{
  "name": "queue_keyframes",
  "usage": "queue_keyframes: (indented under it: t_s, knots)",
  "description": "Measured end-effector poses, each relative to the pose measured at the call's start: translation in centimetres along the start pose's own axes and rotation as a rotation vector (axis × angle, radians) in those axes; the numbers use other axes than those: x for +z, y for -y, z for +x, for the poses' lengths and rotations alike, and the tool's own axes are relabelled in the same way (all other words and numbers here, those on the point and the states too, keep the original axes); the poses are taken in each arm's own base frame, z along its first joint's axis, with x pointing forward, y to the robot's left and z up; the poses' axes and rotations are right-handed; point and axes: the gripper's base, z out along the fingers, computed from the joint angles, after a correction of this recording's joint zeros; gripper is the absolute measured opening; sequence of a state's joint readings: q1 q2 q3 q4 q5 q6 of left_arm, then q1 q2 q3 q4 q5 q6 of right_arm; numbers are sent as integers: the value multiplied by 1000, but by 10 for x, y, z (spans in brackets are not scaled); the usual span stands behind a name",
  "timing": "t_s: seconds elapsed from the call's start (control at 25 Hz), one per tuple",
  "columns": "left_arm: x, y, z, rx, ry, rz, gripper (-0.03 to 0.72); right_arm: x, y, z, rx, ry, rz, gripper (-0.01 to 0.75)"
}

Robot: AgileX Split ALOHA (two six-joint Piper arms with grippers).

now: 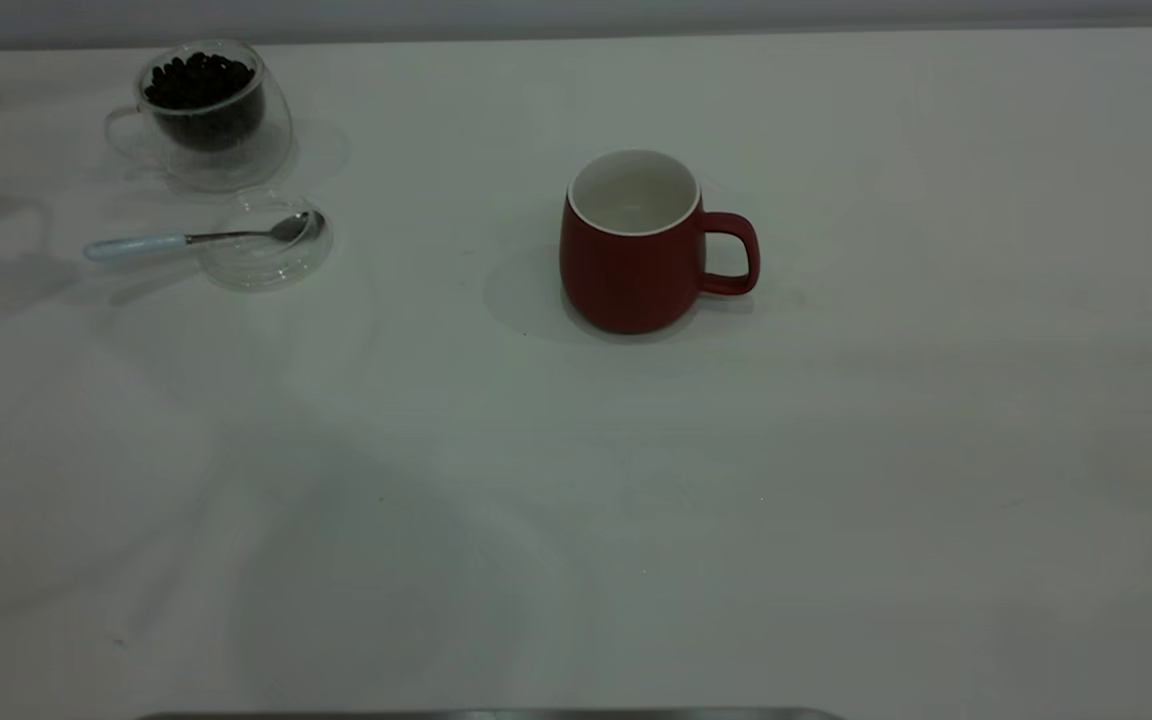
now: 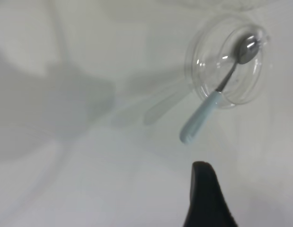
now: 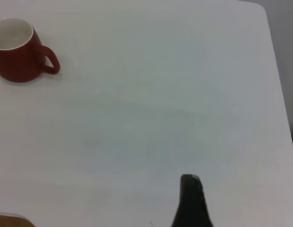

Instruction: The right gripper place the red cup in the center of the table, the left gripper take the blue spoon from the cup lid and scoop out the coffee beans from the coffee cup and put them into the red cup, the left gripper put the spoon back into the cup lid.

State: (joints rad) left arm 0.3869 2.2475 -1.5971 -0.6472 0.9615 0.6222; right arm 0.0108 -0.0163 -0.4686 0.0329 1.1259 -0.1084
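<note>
Red cup (image 1: 633, 250) upright at centre of table (image 1: 836, 480), empty: placing done. Blue spoon (image 1: 181, 240) untouched, bowl in cup lid (image 1: 266, 262), handle jutting out; coffee beans (image 1: 198, 82) all in coffee cup (image 1: 206, 115) just behind. Scooping, transfer, spoon return left.

Left wrist and exterior views show left gripper (image 2: 205, 196) tip near spoon handle. Right wrist view alone shows right gripper (image 3: 191, 201), well apart from cup. Left claw is open; cannot tell spread of right claw.

This looks like a robot test bench in a lab, not a home kitchen. The table (image 1: 836, 480) is a wide, plain white surface with a pale wall directly behind it and a metal edge at its front. On the table stand only a few kitchen things: the red cup (image 1: 636, 245) near the middle, and far to its left the coffee cup (image 1: 204, 112) with the cup lid (image 1: 266, 255) just beside it.
</note>
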Motion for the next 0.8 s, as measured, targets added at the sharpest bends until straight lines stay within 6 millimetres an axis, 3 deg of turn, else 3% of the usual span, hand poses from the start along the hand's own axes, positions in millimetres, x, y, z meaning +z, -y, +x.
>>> queue_keyframes:
  t_s: [0.2,0.44,0.6,0.8]
  knots:
    - [-68,40,0,43,76,-69,518,0,0,0,0,0,0,590]
    - [-132,90,22,51,99,-67,518,0,0,0,0,0,0,590]
    - [-164,107,36,33,155,-160,518,0,0,0,0,0,0,590]
    - [-179,126,68,18,158,-228,518,0,0,0,0,-1,0,590]
